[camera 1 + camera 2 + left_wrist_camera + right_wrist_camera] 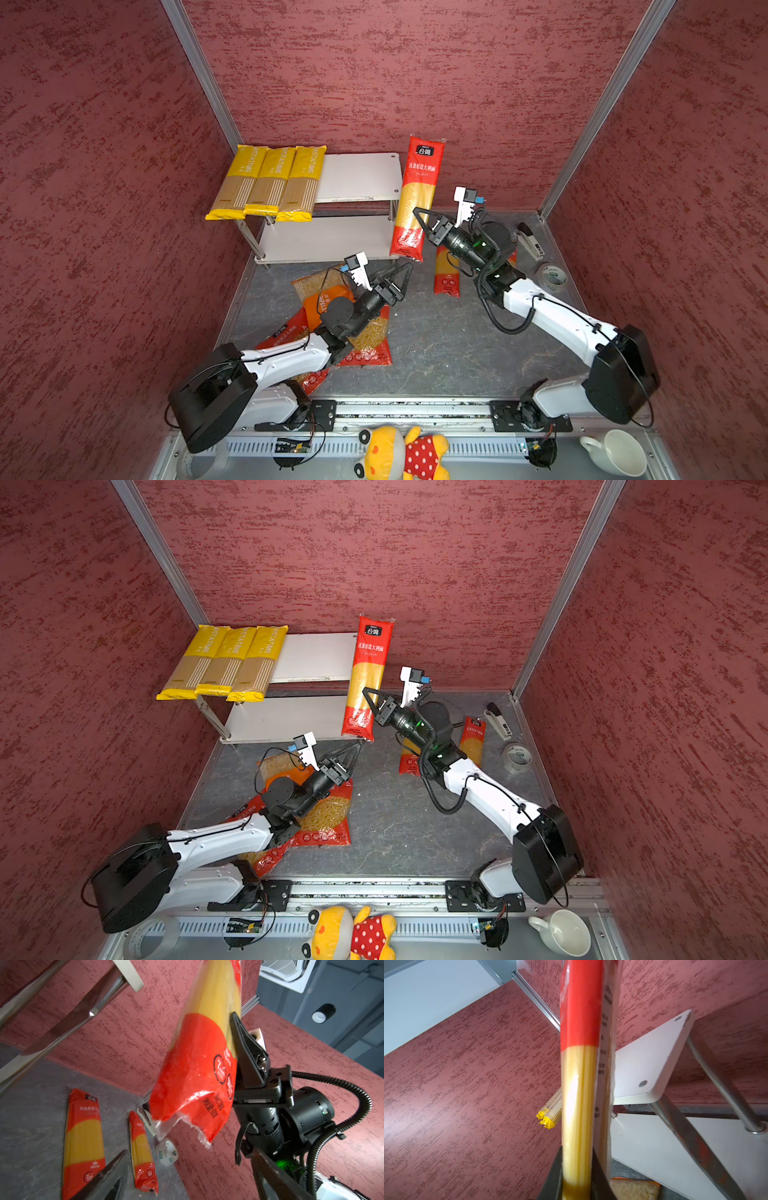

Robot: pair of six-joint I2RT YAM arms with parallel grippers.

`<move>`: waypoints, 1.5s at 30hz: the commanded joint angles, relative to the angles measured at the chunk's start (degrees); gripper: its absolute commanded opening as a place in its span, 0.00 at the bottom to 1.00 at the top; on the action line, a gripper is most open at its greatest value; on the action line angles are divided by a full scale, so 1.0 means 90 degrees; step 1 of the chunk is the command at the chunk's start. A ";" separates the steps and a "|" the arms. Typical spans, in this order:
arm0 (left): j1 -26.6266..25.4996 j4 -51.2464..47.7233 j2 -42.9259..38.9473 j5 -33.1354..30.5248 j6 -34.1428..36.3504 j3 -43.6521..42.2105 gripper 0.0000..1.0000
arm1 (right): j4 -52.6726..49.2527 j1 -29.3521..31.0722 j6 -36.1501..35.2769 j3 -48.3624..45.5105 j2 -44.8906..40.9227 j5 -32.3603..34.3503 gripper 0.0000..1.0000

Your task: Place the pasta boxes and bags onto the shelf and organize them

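Right claw grips long red spaghetti pack upright.
Left claw (jaws wide apart) hovers near its lower end.

Red spaghetti pack upright beside shelf

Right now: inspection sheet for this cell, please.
Surface: dark grey tabletop, mottled.
Job's things: three yellow spaghetti packs on the shelf top board, overhanging its front; held red spaghetti pack upright beside the shelf's right end; two loose red packs on the tabletop; pasta bags under the left arm.
Clutter: stapler, tape roll by the right wall; plush toy, white cup past the front rail.
Grippers: left gripper open, empty; right gripper fingers shut on the held red spaghetti pack.
Cables: coiled black cable on right arm, hanging free.
Surroundings: red textured walls.
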 commanded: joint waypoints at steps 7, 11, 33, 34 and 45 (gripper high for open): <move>0.0316 0.1832 0.0265 -0.1171 -0.0311 -0.0143 0.83 | 0.2491 0.0352 0.0994 0.0494 0.0489 0.0006 0.00; 0.0446 0.1923 0.0324 -0.1245 -0.0446 -0.0028 0.74 | 0.2703 0.0424 0.1136 0.0440 0.0606 0.0117 0.00; 0.0570 0.1928 0.0785 -0.1189 -0.0875 0.0439 0.32 | 0.3348 0.0541 0.2128 0.0658 0.1342 -0.0077 0.02; 0.0593 0.1938 0.0776 -0.1179 -0.0869 0.0420 0.31 | 0.3320 0.0541 0.2140 0.0644 0.1350 -0.0077 0.02; 0.0716 0.1891 0.1014 -0.0924 -0.1173 0.0520 0.37 | 0.3055 0.0541 0.2139 0.0686 0.1428 -0.0159 0.02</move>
